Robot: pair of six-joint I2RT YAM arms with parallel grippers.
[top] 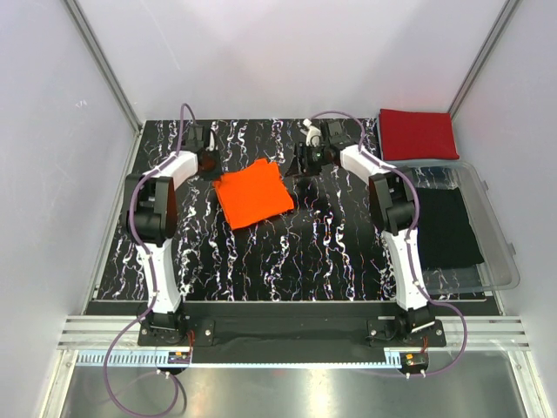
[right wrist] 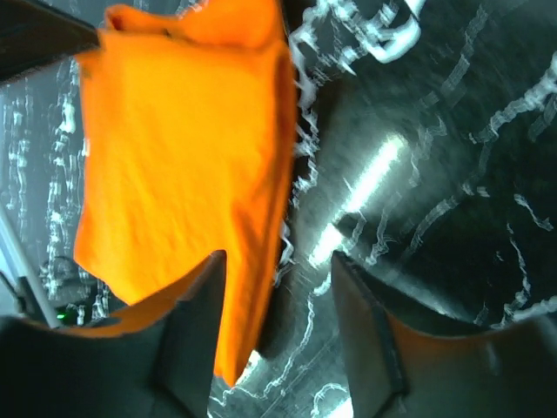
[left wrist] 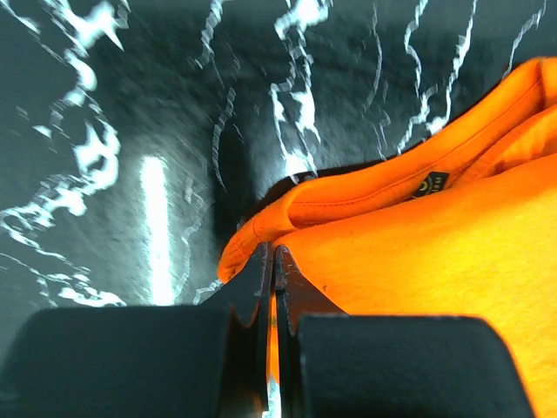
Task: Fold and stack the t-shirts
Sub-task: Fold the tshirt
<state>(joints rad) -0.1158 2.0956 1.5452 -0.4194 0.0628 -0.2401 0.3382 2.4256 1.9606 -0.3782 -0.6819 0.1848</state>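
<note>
The bright orange t-shirt (top: 253, 193) lies folded into a rough square on the black marbled table (top: 287, 252). My left gripper (top: 207, 161) sits at its far left corner; in the left wrist view the jaws are closed on a thin fold of the orange t-shirt (left wrist: 418, 261) at its collar corner. My right gripper (top: 306, 161) is at the shirt's far right corner, open, with the orange t-shirt (right wrist: 183, 148) edge lying beside its fingers (right wrist: 196, 322). The deep red t-shirt (top: 419, 133) lies folded at the far right corner.
A clear plastic bin (top: 487, 261) stands at the right edge with black cloth (top: 448, 226) inside. White walls surround the table.
</note>
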